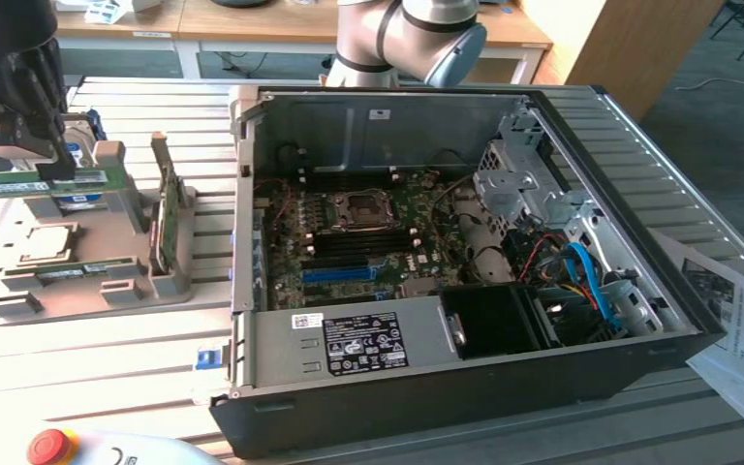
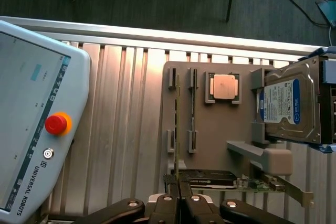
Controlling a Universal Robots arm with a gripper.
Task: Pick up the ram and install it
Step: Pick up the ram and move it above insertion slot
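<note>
1. The arm (image 1: 386, 29) is a silver-grey tube with rounded joints.
2. One joint carries a blue-grey cap (image 1: 457, 50).
3. The gripper (image 2: 178, 184) is black, its links joined by 4 round silver pins (image 2: 167, 199).
4. Its fingers (image 2: 172, 184) are slim and dark.

One robot arm (image 1: 411, 34) with one gripper (image 2: 178, 181) shares one slatted table (image 1: 88, 373) with one open PC case (image 1: 476, 412) and one grey tray (image 2: 210, 129). Two ram sticks are counted: the raised ram (image 1: 4, 186) and the slotted ram (image 1: 81, 269). With them are one expansion card (image 1: 166, 223), one hard drive (image 2: 289, 106) and one processor chip (image 2: 224, 86). The case holds one motherboard (image 1: 346, 247), one processor socket (image 1: 353, 208), one power supply (image 1: 346, 341) and one black fan shroud (image 1: 502, 320). One teach pendant (image 2: 31, 103) carries one red stop button (image 2: 55, 123).
</note>
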